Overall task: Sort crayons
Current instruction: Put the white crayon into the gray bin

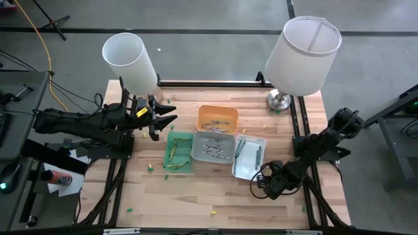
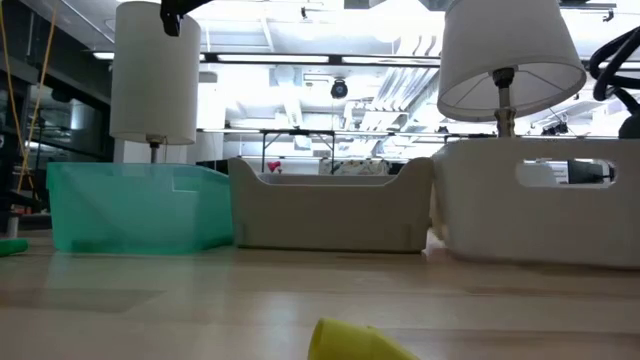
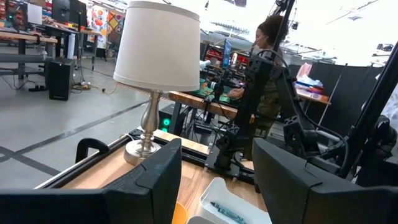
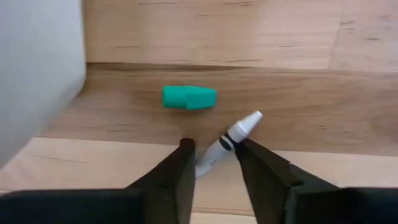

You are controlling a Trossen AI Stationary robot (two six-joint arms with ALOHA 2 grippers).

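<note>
White crayon between right end effector fingers

Four cameras: one overhead, one at table level, one on each wrist.

The high view looks straight down on the whole table. The low view sits at tabletop height, close in front of the green tray, grey tray and white tray, all seen from above too. The left wrist view faces level across the table at the far lamp; the right wrist view looks steeply down, near the wood.
</note>
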